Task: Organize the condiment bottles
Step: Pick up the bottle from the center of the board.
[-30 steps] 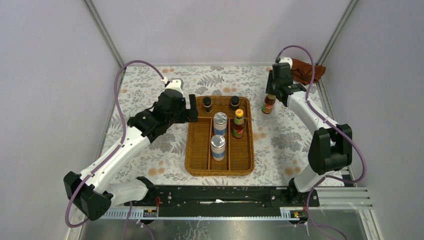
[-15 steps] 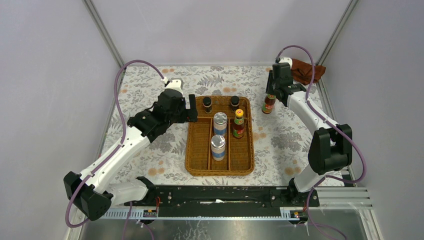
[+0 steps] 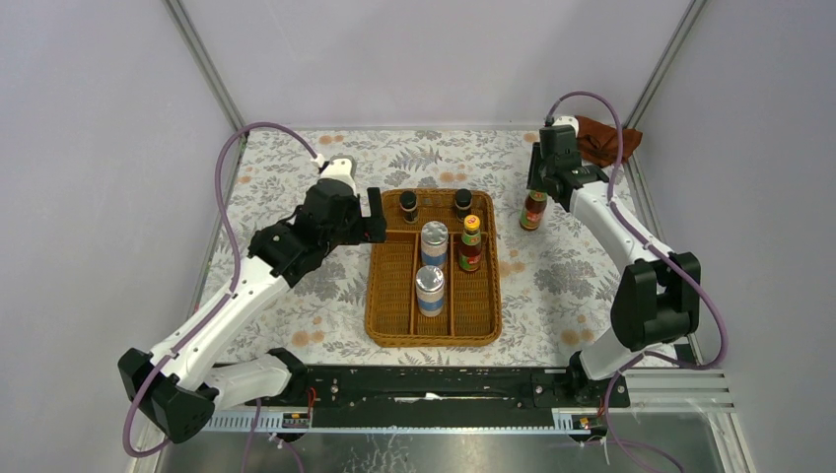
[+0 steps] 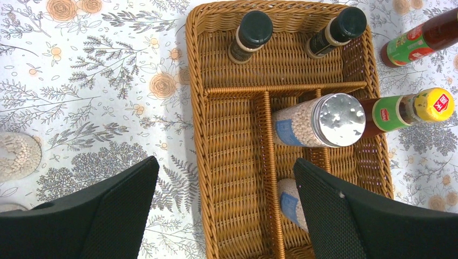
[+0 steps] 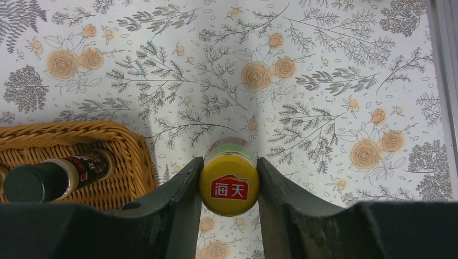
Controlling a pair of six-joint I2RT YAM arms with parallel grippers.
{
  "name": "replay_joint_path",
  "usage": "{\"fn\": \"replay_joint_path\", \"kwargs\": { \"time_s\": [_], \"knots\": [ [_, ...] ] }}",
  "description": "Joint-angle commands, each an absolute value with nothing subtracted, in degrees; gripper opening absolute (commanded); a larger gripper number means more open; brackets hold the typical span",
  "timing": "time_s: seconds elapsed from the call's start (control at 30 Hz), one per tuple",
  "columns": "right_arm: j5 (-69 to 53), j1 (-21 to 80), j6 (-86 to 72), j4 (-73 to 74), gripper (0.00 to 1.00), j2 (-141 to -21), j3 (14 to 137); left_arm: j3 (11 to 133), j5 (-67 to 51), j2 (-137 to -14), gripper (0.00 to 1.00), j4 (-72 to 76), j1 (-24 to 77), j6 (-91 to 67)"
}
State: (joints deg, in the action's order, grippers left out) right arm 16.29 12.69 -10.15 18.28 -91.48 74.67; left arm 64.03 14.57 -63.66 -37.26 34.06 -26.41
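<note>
My right gripper (image 3: 538, 187) is shut on the yellow cap (image 5: 229, 184) of a red sauce bottle (image 3: 533, 210), upright just right of the wicker tray (image 3: 379, 296). I cannot tell if the bottle touches the table. The tray holds two tiny dark black-capped bottles (image 3: 408, 206) (image 3: 462, 202) at the back, two silver-lidded shakers (image 3: 434, 242) (image 3: 430, 290) in the middle lane, and a second red sauce bottle (image 3: 471, 243) in the right lane. My left gripper (image 3: 376, 213) is open and empty above the tray's left lane (image 4: 225, 162). A pale grain-filled thing (image 4: 18, 155) shows at the left edge of the left wrist view.
A rust-brown cloth (image 3: 603, 139) lies at the back right corner. Metal frame posts and grey walls close in the floral table (image 3: 296, 177) on three sides. The tray's left lane (image 4: 232, 140) has nothing in it.
My right gripper and its red bottle have shifted slightly right and toward me. My left arm has drawn back a little to the left. The bottles in the tray have not moved.
</note>
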Motion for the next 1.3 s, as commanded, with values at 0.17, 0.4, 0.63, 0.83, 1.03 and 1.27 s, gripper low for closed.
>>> {"fn": "replay_joint_path", "kwargs": {
  "time_s": [0.17, 0.4, 0.63, 0.83, 1.03, 1.27],
  "knots": [
    [15.77, 12.39, -9.31, 17.63, 0.0, -82.1, 74.99, 62.11, 14.97, -61.36, 0.99, -36.69, 33.62, -27.28],
    [15.26, 12.39, -9.48, 19.07, 0.0, -77.37, 72.1, 60.86, 14.28, -60.85, 0.99, -36.74, 33.66, -28.32],
    [13.11, 12.48, -9.99, 21.77, 0.0, -71.75, 69.81, 60.33, 13.77, -61.03, 0.99, -36.65, 33.64, -29.29],
    [11.39, 13.41, -9.77, 25.46, 0.0, -67.12, 69.0, 59.81, 13.17, -61.62, 0.99, -35.84, 33.61, -30.09],
    [9.77, 14.68, -9.07, 28.71, 0.0, -63.04, 68.34, 59.43, 12.89, -62.37, 0.98, -35.42, 33.61, -30.98],
    [7.78, 17.65, -8.96, 31.4, 0.0, -59.67, 67.7, 59.33, 13.33, -62.81, 0.98, -35.25, 33.65, -31.68]
  ]
}}
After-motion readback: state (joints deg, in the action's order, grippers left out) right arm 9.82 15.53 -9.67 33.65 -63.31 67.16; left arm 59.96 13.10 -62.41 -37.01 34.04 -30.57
